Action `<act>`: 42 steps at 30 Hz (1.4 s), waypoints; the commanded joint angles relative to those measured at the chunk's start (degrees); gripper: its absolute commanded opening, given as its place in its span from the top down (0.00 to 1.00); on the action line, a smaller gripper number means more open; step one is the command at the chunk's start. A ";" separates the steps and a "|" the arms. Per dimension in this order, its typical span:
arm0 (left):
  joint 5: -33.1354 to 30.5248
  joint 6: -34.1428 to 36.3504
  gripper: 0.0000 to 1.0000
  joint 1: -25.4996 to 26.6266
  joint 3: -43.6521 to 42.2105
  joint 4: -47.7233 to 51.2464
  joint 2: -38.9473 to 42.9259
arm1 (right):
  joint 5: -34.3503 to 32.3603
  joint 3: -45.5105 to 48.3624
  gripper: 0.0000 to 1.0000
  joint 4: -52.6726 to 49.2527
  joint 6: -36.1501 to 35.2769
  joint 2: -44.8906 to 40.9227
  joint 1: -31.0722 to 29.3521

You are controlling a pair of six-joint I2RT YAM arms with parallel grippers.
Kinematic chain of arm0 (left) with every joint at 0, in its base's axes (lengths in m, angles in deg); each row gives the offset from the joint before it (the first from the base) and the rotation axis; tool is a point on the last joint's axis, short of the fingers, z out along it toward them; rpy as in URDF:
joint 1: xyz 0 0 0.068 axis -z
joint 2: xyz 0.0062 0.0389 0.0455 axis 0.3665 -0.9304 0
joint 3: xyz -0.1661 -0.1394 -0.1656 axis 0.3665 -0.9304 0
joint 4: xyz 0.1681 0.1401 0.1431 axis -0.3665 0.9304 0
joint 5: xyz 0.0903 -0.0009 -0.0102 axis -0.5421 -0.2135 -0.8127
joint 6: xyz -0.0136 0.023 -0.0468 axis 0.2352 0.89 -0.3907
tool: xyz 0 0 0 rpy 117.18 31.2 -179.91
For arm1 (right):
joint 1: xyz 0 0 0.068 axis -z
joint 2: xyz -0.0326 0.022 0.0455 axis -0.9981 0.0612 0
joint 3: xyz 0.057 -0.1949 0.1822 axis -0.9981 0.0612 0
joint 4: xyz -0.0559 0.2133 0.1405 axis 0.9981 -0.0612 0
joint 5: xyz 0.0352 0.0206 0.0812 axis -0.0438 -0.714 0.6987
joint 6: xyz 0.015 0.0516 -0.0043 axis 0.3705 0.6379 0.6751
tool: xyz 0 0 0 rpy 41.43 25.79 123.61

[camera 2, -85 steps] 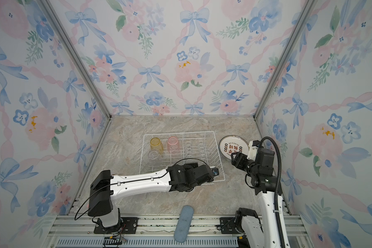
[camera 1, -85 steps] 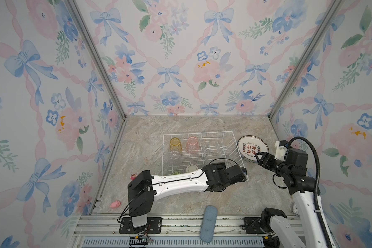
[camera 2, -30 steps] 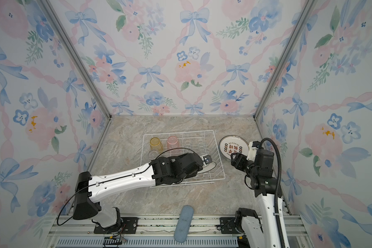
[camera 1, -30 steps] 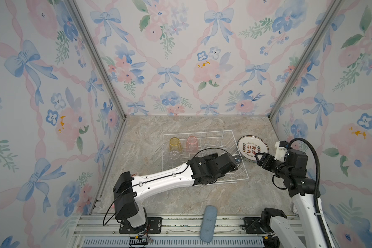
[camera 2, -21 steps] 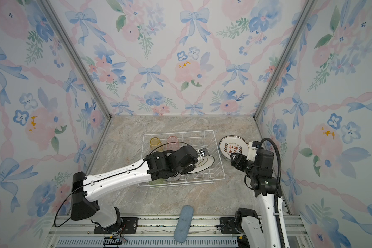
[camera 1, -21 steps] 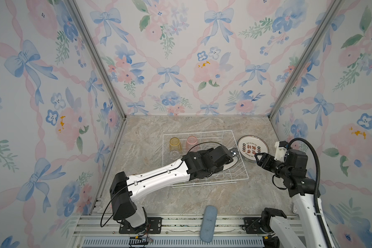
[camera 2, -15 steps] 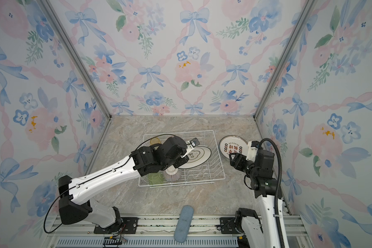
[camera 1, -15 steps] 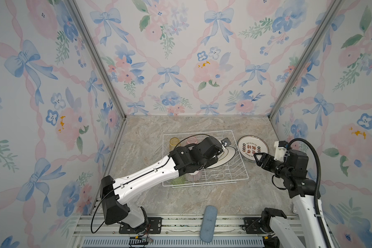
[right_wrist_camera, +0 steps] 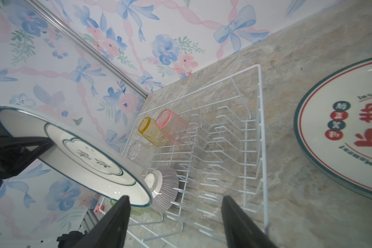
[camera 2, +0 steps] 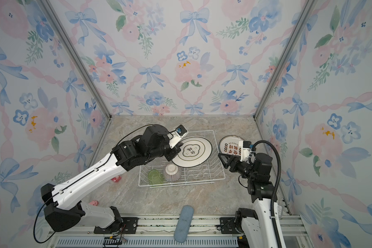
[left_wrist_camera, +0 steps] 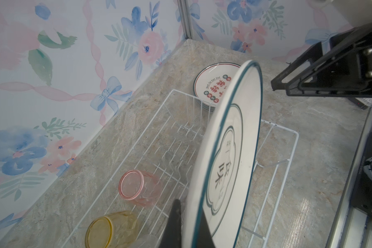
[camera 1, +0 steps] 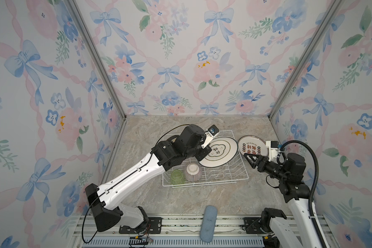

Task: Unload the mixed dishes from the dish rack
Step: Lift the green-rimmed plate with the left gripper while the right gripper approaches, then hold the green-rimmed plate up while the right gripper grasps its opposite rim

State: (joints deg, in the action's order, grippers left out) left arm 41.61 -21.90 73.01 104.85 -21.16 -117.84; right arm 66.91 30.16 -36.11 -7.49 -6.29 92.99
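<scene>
The left claw (camera 1: 202, 152) is clenched on the left edge of a plate (camera 1: 220, 152), held tilted above the right part of the rack (camera 1: 223, 180). Dark Chinese characters fill the plate's cloud-shaped frame. In the rack's left part are an upturned bowl (camera 1: 192, 171) and green (camera 1: 177, 177), pink (left_wrist_camera: 135, 186), yellow (left_wrist_camera: 107, 229) and clear (right_wrist_camera: 142, 153) tumblers. On the table (camera 1: 180, 199) right of the rack, a plate stack (camera 1: 253, 146) reads "Just" and "Moment" around red characters. The right claw (camera 1: 251, 161) hangs spread and empty at its near edge.

We are logging one plate (camera 1: 220, 152) hanging over the dish rack (camera 1: 228, 174), a bowl (camera 1: 192, 171) sitting right of a tumbler (camera 1: 177, 176) inside it, and the plate stack (camera 1: 252, 146) lying just right of it.
</scene>
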 commanded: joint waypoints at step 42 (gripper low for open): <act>39.76 -18.60 1.00 -14.42 -12.78 -28.50 4.55 | 7.54 1.76 0.56 24.30 10.92 2.71 -14.41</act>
State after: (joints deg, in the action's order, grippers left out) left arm 78.76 -38.56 59.06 92.41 -44.77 -114.01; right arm 74.58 31.97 -14.12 3.00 -3.65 79.29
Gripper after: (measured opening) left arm 0.048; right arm 0.446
